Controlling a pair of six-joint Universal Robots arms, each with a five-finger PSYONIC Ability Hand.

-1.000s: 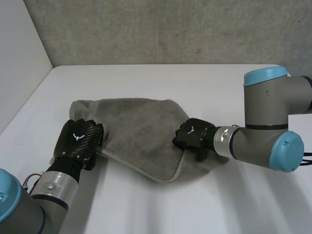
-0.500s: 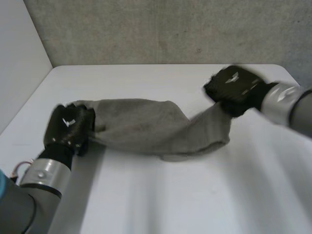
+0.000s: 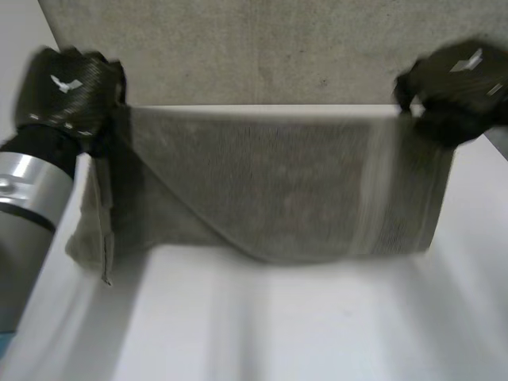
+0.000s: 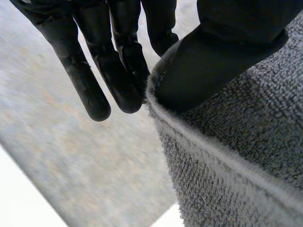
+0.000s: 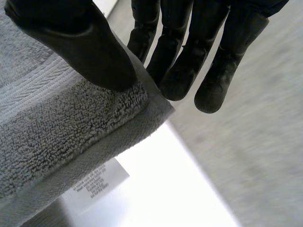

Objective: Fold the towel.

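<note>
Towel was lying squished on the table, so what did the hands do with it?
The left hand and right hand rose and spread apart, lifting the towel and stretching it so it hangs between them. Each hand pinches an upper corner. The table stayed put.

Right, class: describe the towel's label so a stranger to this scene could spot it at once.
Over the white table a grey towel hangs stretched between the left hand and the right hand. At the corner the right hand pinches, a small label hangs beneath the hem. It alone is white, smooth and printed, against grey looped cloth.
</note>
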